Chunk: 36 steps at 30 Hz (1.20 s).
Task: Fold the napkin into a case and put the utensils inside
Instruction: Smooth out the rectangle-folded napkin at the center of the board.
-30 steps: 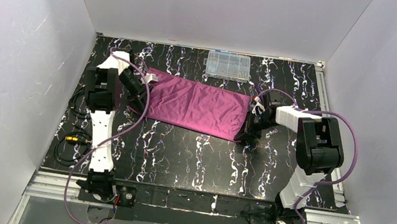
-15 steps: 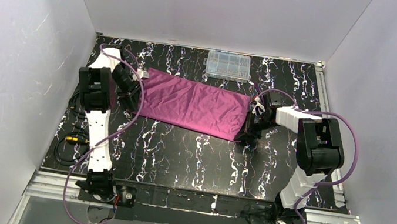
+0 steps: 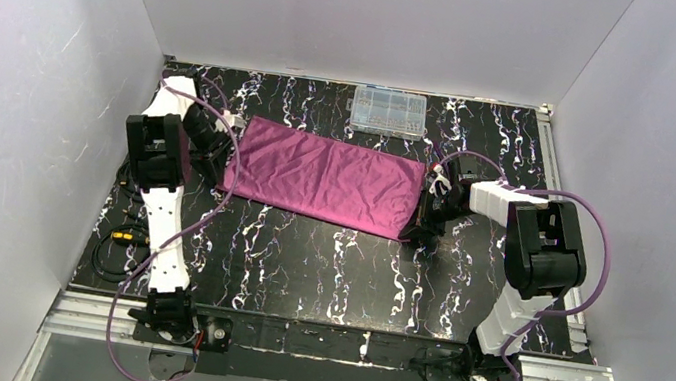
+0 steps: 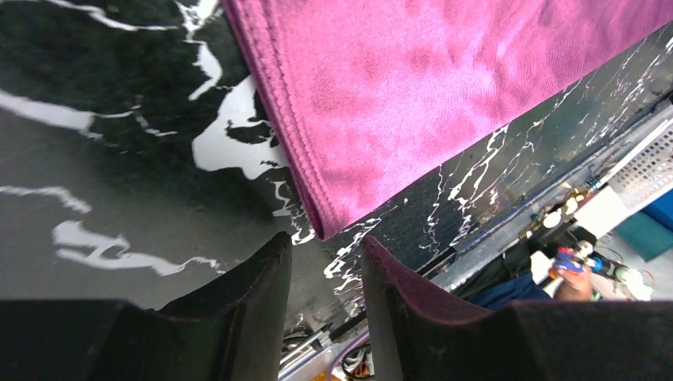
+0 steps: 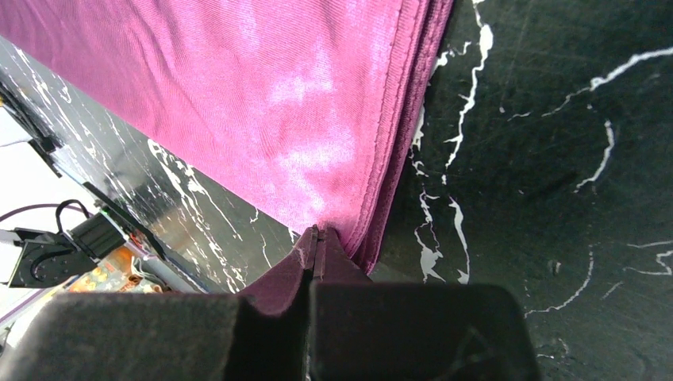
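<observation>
Drawn back leftward off the napkin (image 3: 326, 177) over the last second: left claw (image 3: 224, 125), now just beside the cloth's left edge rather than over it. Left end of the cloth lying flat and reaching a little further left than before. No change at the right end. Left claw spread, a plain gap between its dark fingers (image 4: 254, 294) and nothing in it, hanging over the black marbled worktop (image 3: 324, 259), with the napkin's hemmed corner just past the tips. Right claw (image 3: 422, 221) pressed together, pinching the near right corner of the napkin. From the right wrist, stacked edges of the folded layers converging right at the closed tips. Napkin folded to a long plum-purple band, flat on the back half of the worktop, running left to right between the two claws. Clear compartment box (image 3: 388, 112) behind it near the back wall, apart from the cloth.
</observation>
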### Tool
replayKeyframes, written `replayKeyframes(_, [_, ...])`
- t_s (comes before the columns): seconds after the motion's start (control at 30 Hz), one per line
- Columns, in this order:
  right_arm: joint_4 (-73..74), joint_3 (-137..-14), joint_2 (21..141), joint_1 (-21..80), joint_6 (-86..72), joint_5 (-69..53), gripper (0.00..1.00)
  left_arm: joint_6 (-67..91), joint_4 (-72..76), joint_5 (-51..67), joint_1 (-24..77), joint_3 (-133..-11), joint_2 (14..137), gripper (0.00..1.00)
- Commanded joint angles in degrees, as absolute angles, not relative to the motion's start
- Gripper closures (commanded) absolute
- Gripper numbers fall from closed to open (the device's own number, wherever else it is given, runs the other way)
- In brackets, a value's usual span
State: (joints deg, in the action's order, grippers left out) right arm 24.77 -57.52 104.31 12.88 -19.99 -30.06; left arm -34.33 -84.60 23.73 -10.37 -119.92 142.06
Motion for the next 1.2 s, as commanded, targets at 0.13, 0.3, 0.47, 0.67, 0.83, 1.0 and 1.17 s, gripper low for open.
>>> replayKeyframes(0.13, [28.7,-60.0,101.1,12.6,-18.1,-22.0,0.87,-36.1,-90.1,28.2,-9.6,-126.0,137.2,0.59])
replayKeyframes(0.3, [32.9,-62.7,95.9,12.6,-19.5,-20.2,0.56,-36.3,-86.6,28.4,-7.4,-120.9,134.7,0.58])
replayKeyframes(0.47, [37.1,-62.7,91.9,12.5,-20.2,-15.9,0.37,-36.2,-81.8,27.0,-6.3,-117.2,134.3,0.58])
replayKeyframes(0.67, [32.1,-53.4,88.2,11.8,-26.5,-17.4,0.36,-36.6,-75.8,23.1,-5.9,-112.8,133.5,0.60])
replayKeyframes(0.83, [22.0,-46.5,87.8,11.9,-33.7,-21.4,0.38,-36.7,-73.2,21.0,-5.9,-110.8,132.7,0.62])
replayKeyframes(1.0, [17.5,-45.6,89.3,11.8,-36.8,-22.1,0.43,-36.2,-73.0,21.5,-5.9,-110.6,132.5,0.63])
replayKeyframes(1.17, [13.1,-42.7,90.8,11.8,-40.3,-22.3,0.52,-35.8,-73.1,23.1,-5.9,-109.7,132.1,0.63])
